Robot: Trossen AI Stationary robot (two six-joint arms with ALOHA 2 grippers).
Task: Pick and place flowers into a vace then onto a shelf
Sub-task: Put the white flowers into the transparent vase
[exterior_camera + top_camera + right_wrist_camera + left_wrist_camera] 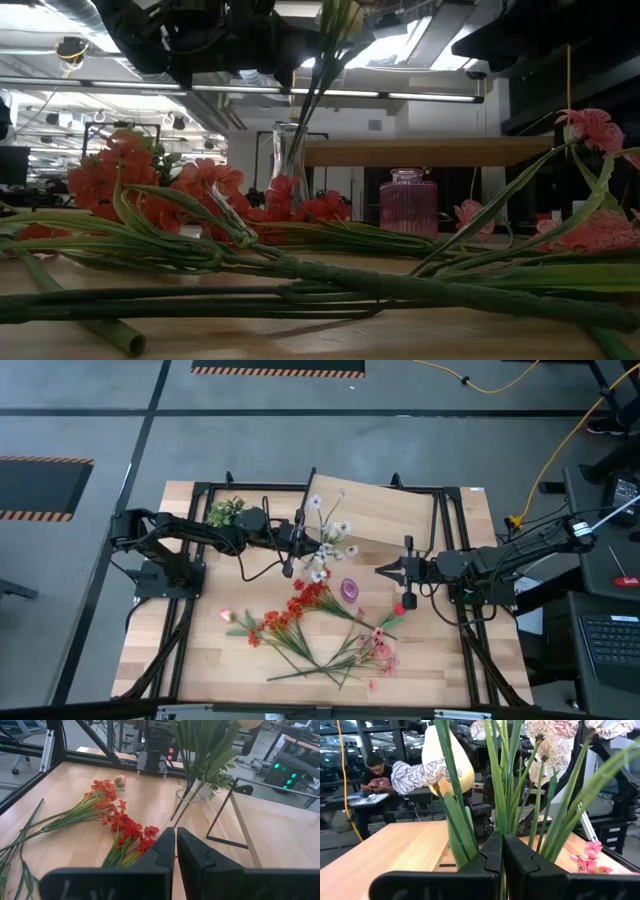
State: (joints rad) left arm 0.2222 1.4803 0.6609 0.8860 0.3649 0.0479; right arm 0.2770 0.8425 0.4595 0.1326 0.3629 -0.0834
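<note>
The left claw, clamped on white-bloomed, green-stalked flowers, holds them over the clear glass vase at the surface's twelve o'clock, apparently for insertion, while the right claw waits pressed together.

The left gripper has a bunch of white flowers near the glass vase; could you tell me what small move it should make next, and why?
Probably lower further: the left gripper is shut on the white flowers, whose stems already enter the glass vase.
</note>
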